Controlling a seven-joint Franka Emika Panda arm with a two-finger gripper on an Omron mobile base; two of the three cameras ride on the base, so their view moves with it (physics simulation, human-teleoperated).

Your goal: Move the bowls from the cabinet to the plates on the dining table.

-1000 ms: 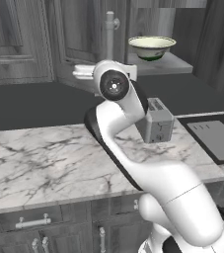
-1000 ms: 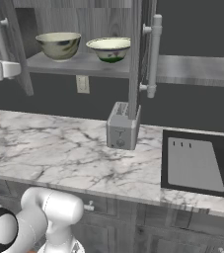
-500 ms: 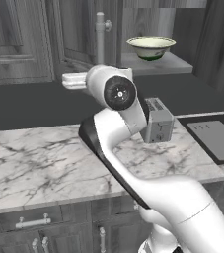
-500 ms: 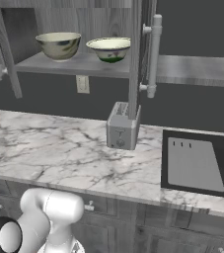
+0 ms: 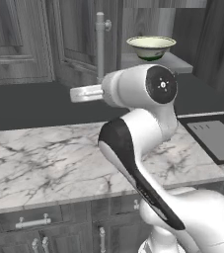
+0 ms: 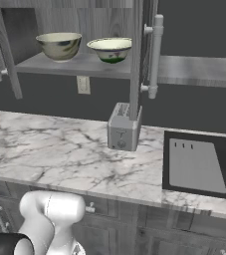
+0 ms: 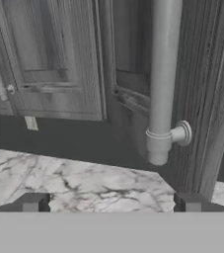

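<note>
Our gripper [image 7: 111, 201] has just spread its jaws apart off the cabinet door handle [image 7: 161, 84], leaving the bowls [image 6: 59, 45] exposed for picking.

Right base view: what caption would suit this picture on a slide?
Two bowls wait on the open cabinet shelf above a toaster on the marble counter.

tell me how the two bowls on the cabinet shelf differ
The left bowl is deeper with steeper sides; the right bowl is shallower and flares wider. The left bowl's outside looks mottled grey-olive, the right bowl's paler with a dark green patch near its foot. Both stand upright on the same shelf, apart, with pale rims.
</note>
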